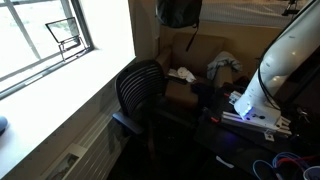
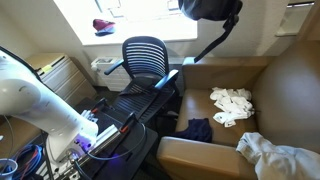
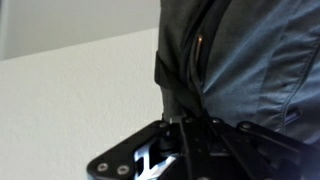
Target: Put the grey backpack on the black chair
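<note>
— Window (image 1: 40,40) on the far left in an exterior view. What comes after it?
— The black chair (image 1: 140,88), with its mesh back upright and turned toward the sill. Slightly right of it and much higher, the grey backpack (image 1: 178,12) hangs in the air at the top edge, well clear of the chair.
— And further right?
— A brown couch (image 1: 205,50) with a white cloth (image 1: 183,74) and a grey garment (image 1: 225,66) lying on it. Then the white robot arm (image 1: 285,55) rises out of frame, with blue cables (image 1: 290,163) coiled low beside it.
— What about the claw?
— Only the wrist view shows it. A pale wall (image 3: 70,70) fills the left side there. The gripper (image 3: 185,122) enters from the bottom, jaws pressed together on a fold of the backpack's grey fabric, which covers the right half.
</note>
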Tool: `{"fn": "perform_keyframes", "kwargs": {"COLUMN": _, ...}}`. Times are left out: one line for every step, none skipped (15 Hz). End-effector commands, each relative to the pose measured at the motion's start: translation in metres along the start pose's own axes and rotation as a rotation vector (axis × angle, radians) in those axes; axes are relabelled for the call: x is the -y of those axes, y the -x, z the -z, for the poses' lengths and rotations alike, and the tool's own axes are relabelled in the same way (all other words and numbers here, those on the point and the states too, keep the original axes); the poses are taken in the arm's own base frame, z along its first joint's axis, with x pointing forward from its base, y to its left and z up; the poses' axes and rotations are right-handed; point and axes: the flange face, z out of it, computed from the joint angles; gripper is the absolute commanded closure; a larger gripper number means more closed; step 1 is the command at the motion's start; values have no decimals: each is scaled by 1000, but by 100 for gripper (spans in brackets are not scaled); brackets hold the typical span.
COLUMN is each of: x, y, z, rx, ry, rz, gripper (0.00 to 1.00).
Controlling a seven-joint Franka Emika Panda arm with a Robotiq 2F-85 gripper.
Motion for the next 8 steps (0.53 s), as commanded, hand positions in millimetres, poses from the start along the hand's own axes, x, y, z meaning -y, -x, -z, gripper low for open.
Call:
{"fn": "perform_keyframes", "kwargs": {"x": -3, "y": -68, "z": 72, "rx": -187, "ry": -6, "rz": -61, "gripper": 98}}
{"fn": "perform_keyframes", "kwargs": {"x": -7, "y": -91, "z": 89, "rx": -235, "ry": -16, "rz": -101, "gripper": 98}}
{"fn": "perform_keyframes", "kwargs": {"x": -15, "y": -113, "z": 105, "rx": -263, "ry": -43, "rz": -156, "gripper": 98}}
{"fn": "perform_keyframes", "kwargs": {"x": -24, "y": -131, "z": 123, "rx": -297, "ry": -60, "rz": -207, "gripper": 98}}
{"fn": "perform_keyframes", "kwargs": {"x": -36, "y": -144, "z": 141, "rx": -320, "ry": -84, "rz": -260, "gripper": 98}}
{"fn": "perform_keyframes", "kwargs": {"x": -47, "y": -159, "z": 159, "rx": -346, "ry": -117, "rz": -312, "gripper": 98}}
{"fn": "perform_keyframes", "kwargs": {"x": -57, "y": -175, "z": 179, "rx": -367, "ry": -163, "rz": -361, "gripper": 98}}
{"fn": "perform_keyframes", "kwargs": {"x": -59, "y": -187, "z": 189, "rx": -376, "ry": -204, "rz": -414, "gripper": 98}}
